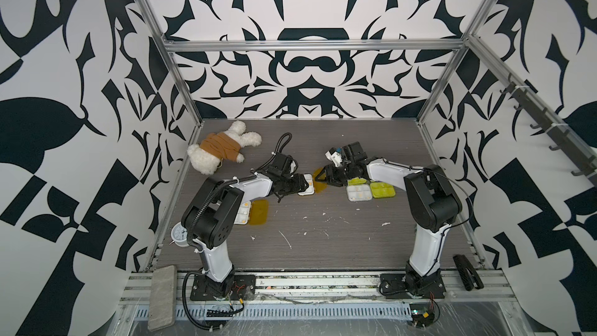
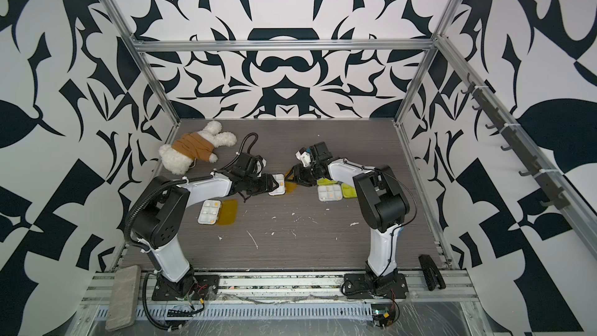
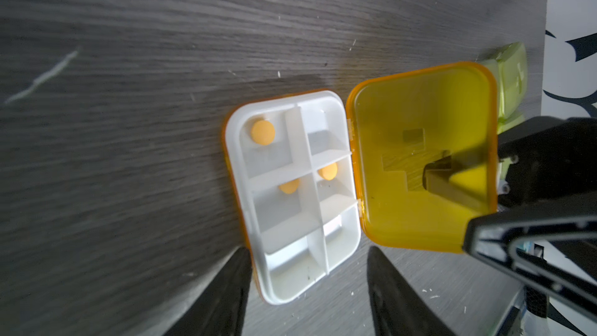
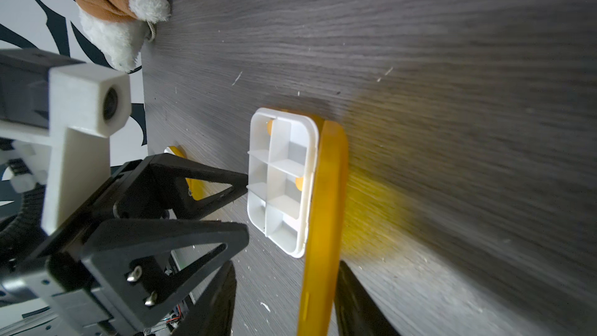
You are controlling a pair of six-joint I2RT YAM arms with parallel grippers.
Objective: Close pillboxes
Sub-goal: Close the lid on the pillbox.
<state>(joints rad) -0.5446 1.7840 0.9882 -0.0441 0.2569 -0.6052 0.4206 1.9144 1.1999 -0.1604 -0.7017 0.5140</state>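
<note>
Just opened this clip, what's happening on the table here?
Both arms are working on one amber pillbox at mid-table. The left gripper has its jaws flanking the white tray. The right gripper has open jaws straddling the free edge of the raised lid, not yet shut. A second amber pillbox lies open near the left arm.

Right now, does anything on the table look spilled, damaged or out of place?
White scraps litter the near half of the table, like debris. A plush toy lies sprawled at the far corner. The orange pills sit inside the open amber pillbox; none look spilled.
</note>
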